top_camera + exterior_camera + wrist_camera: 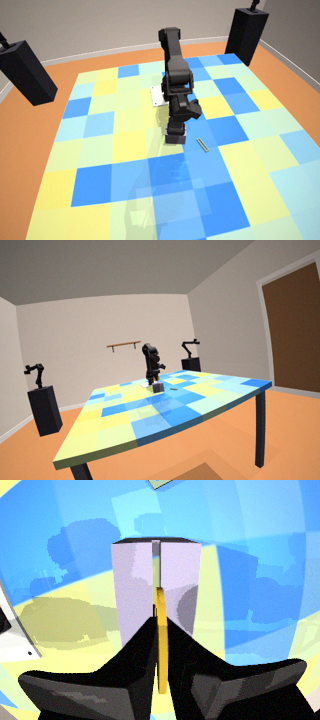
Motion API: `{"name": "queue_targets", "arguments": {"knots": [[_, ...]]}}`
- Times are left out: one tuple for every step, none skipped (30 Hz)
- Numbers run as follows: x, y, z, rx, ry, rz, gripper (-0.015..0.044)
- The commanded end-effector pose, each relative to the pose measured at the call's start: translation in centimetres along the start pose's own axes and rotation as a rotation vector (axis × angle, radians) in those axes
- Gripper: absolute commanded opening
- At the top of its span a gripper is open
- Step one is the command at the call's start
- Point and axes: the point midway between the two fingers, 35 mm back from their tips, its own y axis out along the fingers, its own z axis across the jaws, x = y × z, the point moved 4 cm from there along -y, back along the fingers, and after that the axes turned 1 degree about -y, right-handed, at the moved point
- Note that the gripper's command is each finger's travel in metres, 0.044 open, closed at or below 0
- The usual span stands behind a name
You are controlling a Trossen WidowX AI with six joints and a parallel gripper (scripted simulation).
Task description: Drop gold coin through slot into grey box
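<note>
1. The gripper [160, 660] is closed on the gold coin [160, 640], and the two dark fingers press the flat faces of the coin from both sides.
2. In the wrist view the coin is seen edge-on, as a thin vertical yellow line between the fingers.
3. The grey box [156, 590] stands directly below the gripper, and its narrow slot [156, 563] runs in the same line as the edge of the coin.
4. The lower edge of the coin appears over the near part of the lid, in line with the slot; whether it already touches the lid, I cannot tell.
5. From the top view the arm [175, 74] bends forward from its white base plate [156, 96], and the wrist covers most of the box [175, 139], so only the front part of the box is visible.
6. The dark-green holder [202, 144] lies flat on a blue square of the table [90, 155], near the box on its right side in this view, and it holds nothing.
7. In the exterior view a small yellow part of the coin [155, 378] shows under the gripper, just above the box [157, 387].
</note>
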Motion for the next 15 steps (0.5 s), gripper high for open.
{"name": "queue_targets", "arguments": {"knots": [[0.0, 0.28, 0.06, 0.004, -0.004, 0.001, 0.0], [0.0, 0.32, 0.05, 0.004, -0.004, 0.001, 0.0], [0.0, 0.35, 0.05, 0.004, -0.004, 0.001, 0.0], [0.0, 0.39, 0.05, 0.004, -0.004, 0.001, 0.0], [0.0, 0.44, 0.05, 0.004, -0.004, 0.001, 0.0], [0.0, 0.48, 0.05, 0.004, -0.004, 0.001, 0.0], [0.0, 0.52, 0.04, 0.004, -0.004, 0.001, 0.0], [0.0, 0.56, 0.04, 0.004, -0.004, 0.001, 0.0], [0.0, 0.6, 0.04, 0.004, -0.003, 0.001, 0.0], [0.0, 0.64, 0.04, 0.004, -0.003, 0.001, 0.0], [0.0, 0.69, 0.04, 0.004, -0.003, 0.001, 0.0], [0.0, 0.73, 0.04, 0.004, -0.003, 0.001, 0.0], [0.0, 0.77, 0.05, 0.004, -0.003, 0.001, 0.0], [0.0, 0.81, 0.05, 0.004, -0.003, 0.001, 0.0], [0.0, 0.85, 0.05, 0.004, -0.003, 0.001, 0.0]]}}
